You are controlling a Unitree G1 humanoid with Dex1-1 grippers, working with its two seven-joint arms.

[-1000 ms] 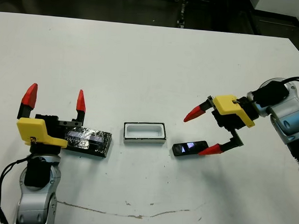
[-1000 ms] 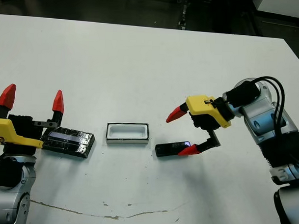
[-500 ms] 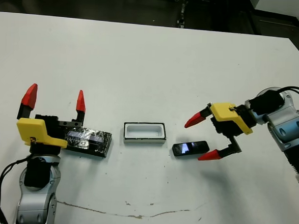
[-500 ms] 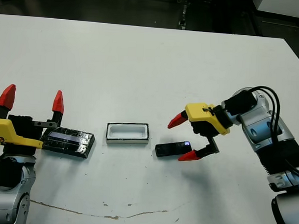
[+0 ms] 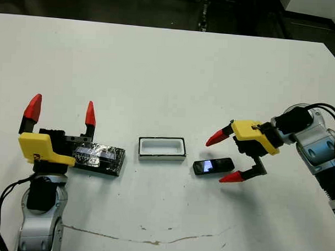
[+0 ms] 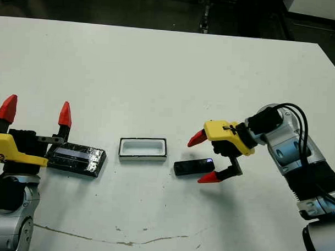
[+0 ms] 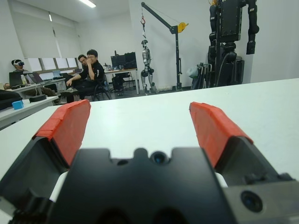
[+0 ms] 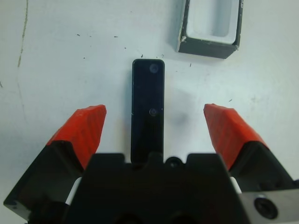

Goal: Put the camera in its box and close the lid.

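Camera (image 5: 213, 166): glossy rounded black bar

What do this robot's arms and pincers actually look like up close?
Each arm is silver-grey metal with black joints and loose black cables. The left pincer and right pincer look alike: a yellow housing on a black body, ending in two tapered fingers with ribbed red tips.
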